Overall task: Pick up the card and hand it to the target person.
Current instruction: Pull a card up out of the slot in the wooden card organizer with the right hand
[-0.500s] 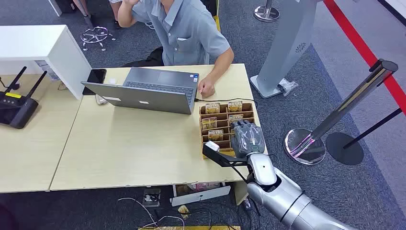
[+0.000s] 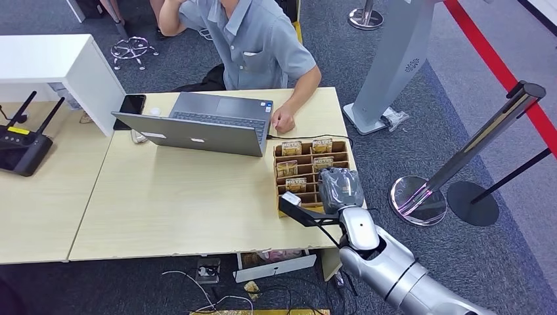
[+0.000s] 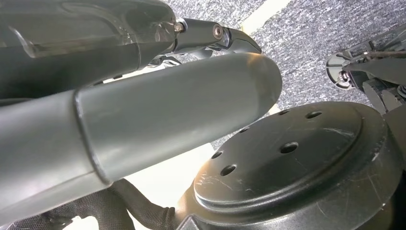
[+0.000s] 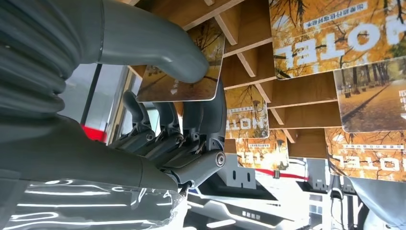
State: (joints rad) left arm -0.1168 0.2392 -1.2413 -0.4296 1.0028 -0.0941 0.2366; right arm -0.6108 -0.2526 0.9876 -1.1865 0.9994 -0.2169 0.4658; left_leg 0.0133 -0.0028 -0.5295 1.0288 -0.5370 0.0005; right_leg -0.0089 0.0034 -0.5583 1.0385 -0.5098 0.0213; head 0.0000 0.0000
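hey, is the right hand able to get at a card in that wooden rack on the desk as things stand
Probably yes. The right hand is over the wooden rack, and in the right wrist view its thumb and fingers pinch one card. Nothing blocks it; the person's hand rests apart, by the laptop.

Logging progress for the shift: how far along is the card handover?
Done: the right hand has reached the brown wooden card rack. In hand: its thumb and fingers pinch an autumn-printed hotel card at the rack. Left: lifting it clear and passing it to the seated person in the grey shirt.
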